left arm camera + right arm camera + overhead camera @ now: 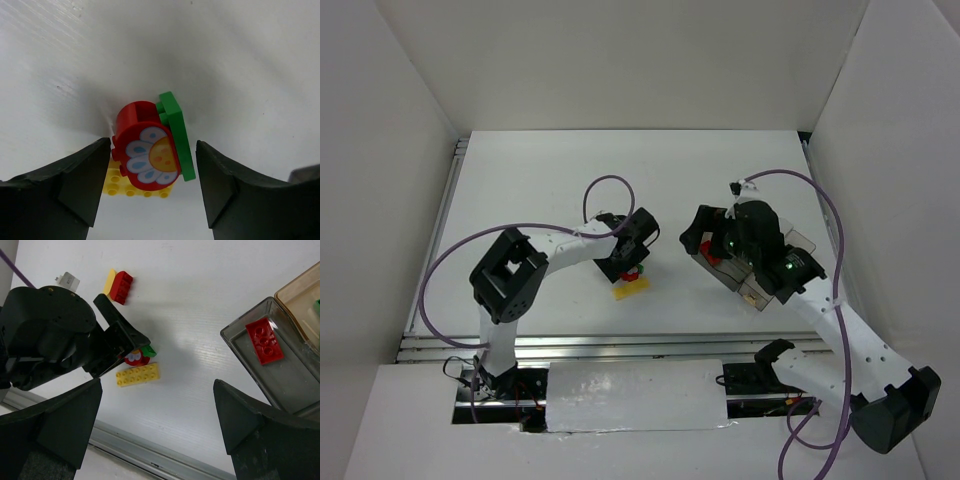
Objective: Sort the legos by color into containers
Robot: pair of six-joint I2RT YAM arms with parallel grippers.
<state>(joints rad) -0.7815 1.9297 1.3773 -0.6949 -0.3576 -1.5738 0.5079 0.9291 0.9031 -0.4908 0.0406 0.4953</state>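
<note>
The left gripper point(153, 147) is seen lowered to the white table point(550, 180) near its middle, jaws parted, with one of its fingers point(75, 185) set on each side of a red round piece point(147, 152) printed with a white-petalled flower face. A gap is left on both sides, so nothing is clasped. A green brick point(175, 132) is pressed against the red piece's far side, studs turned toward it, and a yellow plate point(135, 187) is laid flat just beside the pair on the near side; whether it is touched by them cannot be told. From the right wrist the same cluster is picked out beneath the left arm's black wrist, the plate's studs facing up. Further off, toward the table's far left, a red block point(121, 287) is found lying against a yellow block point(110, 281), well apart from the cluster. The right gripper point(157, 390) is held spread wide above the table, empty, with nothing between its fingers. To its right the organizer box point(285, 382) is set on the table, and a flat red brick point(264, 340) is seen lying studs down in the near smoky compartment. In the adjoining amber-tinted compartment point(300, 295) a scrap of green is glimpsed at the frame's edge, too cropped to be named. From above, the box is largely covered by the right arm.
</note>
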